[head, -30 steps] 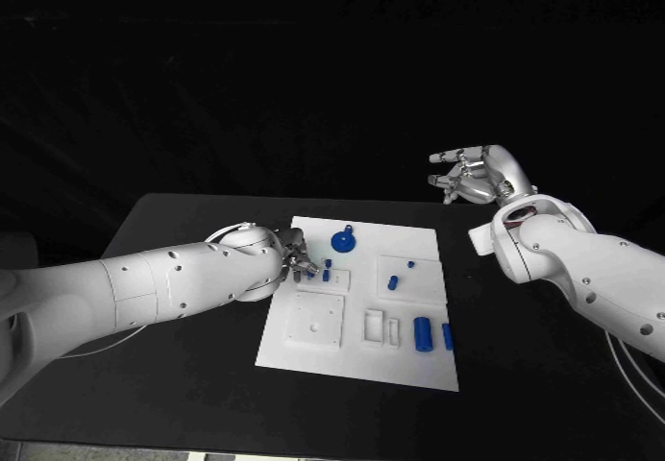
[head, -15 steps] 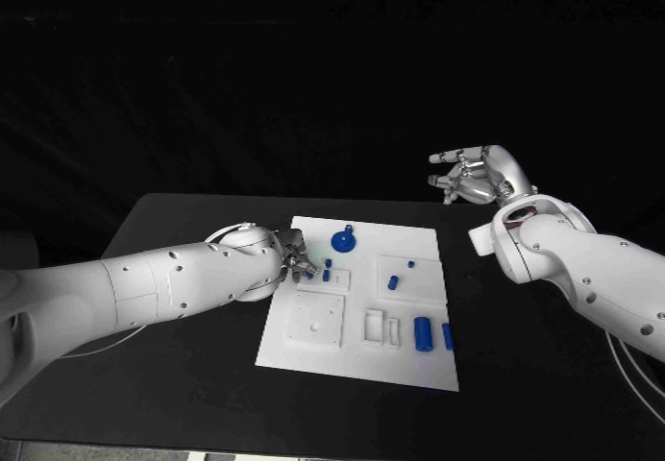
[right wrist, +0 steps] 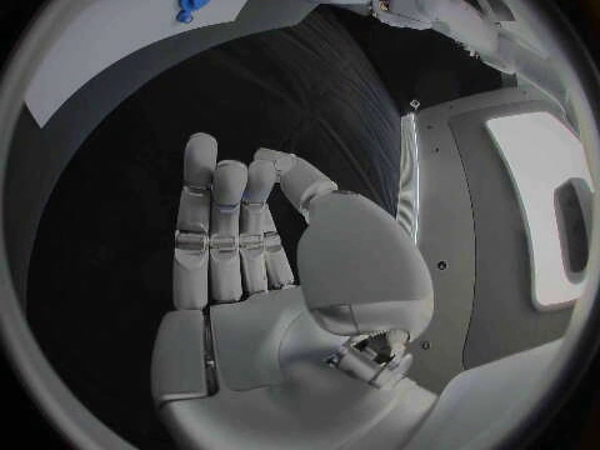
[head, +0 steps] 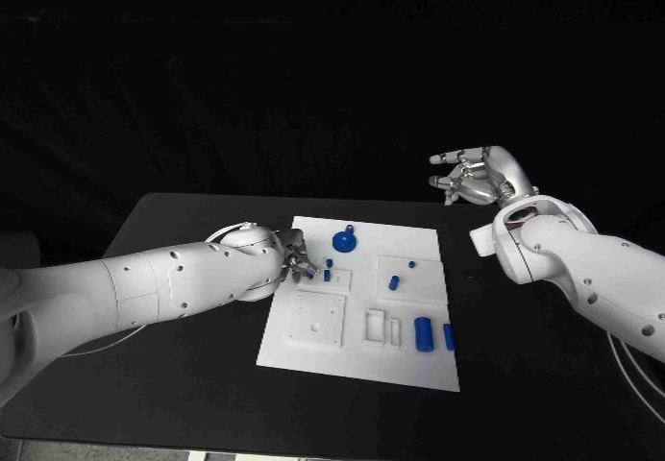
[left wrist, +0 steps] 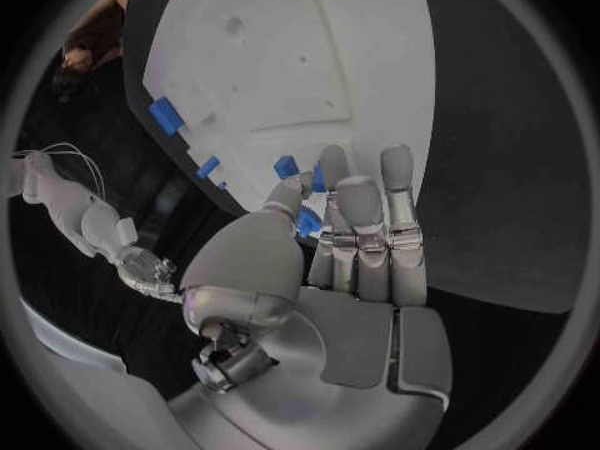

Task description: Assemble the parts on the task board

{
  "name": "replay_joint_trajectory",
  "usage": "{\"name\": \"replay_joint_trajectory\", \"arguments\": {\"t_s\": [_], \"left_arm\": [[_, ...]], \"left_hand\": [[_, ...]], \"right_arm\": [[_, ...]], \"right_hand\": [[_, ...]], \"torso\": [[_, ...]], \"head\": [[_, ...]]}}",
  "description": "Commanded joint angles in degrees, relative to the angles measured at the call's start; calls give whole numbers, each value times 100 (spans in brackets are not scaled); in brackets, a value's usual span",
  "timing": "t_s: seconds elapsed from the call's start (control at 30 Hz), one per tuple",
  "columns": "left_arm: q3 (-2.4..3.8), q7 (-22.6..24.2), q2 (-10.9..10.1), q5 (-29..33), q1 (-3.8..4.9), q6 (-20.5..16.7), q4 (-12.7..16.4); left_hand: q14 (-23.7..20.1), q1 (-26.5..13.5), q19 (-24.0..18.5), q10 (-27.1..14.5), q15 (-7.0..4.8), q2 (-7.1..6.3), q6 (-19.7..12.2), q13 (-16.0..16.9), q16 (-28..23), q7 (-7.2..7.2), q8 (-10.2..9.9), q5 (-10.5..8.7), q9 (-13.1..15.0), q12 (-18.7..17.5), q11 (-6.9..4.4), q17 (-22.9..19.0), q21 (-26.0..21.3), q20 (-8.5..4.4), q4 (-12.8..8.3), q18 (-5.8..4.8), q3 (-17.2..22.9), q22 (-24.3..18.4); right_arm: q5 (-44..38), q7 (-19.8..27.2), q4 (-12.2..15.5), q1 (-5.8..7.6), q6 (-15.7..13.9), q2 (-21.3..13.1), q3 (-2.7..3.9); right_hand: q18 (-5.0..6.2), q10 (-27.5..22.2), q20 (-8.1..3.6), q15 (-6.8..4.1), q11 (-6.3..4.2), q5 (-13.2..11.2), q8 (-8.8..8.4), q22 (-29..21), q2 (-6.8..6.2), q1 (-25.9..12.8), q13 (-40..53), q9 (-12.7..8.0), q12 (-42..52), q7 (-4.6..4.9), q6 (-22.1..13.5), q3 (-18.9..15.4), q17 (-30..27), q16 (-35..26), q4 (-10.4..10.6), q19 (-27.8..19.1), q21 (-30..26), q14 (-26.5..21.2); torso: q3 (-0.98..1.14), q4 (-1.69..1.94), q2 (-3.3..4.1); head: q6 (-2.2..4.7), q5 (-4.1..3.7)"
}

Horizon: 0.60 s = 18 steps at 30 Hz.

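The task board (head: 363,317) lies flat in the middle of the black table (head: 181,384), a white plate with raised white fixtures and small blue parts scattered across it. At its far end sits a round blue part with a small tab (head: 344,239). Toward the right side a short blue peg (head: 394,282) lies near a tiny blue stud (head: 411,262). Near the front right corner two longer blue cylinders lie side by side: the thicker one (head: 423,333) just left of the thinner one (head: 448,335), close together but apart.

The left hand (head: 292,261) is down over the board's far-left area, its fingers bunched together beside a small blue pin (head: 327,275) that stands at a raised white block. In the left wrist view the fingertips (left wrist: 335,185) are drawn in against the thumb with a small blue piece (left wrist: 308,222) between them, so the hand appears to pinch that piece, though how firmly cannot be told.

The right hand (head: 474,176) is raised beyond the table's far-right corner, well apart from the board. In the right wrist view its fingers (right wrist: 225,210) are curled toward the thumb, closed on nothing.
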Motion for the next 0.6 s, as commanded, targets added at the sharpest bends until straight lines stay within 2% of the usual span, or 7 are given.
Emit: {"name": "replay_joint_trajectory", "arguments": {"t_s": [0.03,0.4,0.6], "left_arm": [[-9,-38,2,-34,-17,159,11],[-9,-62,2,-35,-18,213,11],[-9,-92,0,-35,-18,257,-4]], "left_hand": [[27,72,49,35,-27,5,158,-3,-37,-170,29,22,-7,-29,-7,5,9,4,-640,26,669,89],[27,72,49,35,-27,5,158,-3,-37,-170,29,22,-7,-29,-7,5,9,4,-640,26,669,89],[27,79,47,35,-27,4,157,-2,-41,-170,34,28,-12,-32,-6,13,8,4,-640,26,676,90]], "right_arm": [[-28,18,1,-3,87,3,3],[-35,9,8,-4,136,1,3],[-35,9,9,-5,182,3,3]], "right_hand": [[104,-58,-16,-8,-30,21,-35,5,-17,-40,-2,-8,24,47,87,20,-5,24,1,35,-15,-21],[104,-56,-17,-8,-30,15,-35,36,-28,-26,-3,-9,23,47,84,21,-6,22,-10,37,-30,-24],[103,-60,-15,-7,-28,13,-35,52,-33,-28,-5,-9,18,49,78,11,-7,21,-4,34,-40,-24]], "torso": [[2,0,1],[5,-8,3],[5,1,0]], "head": [[-5,-1],[-14,11],[-28,11]]}}
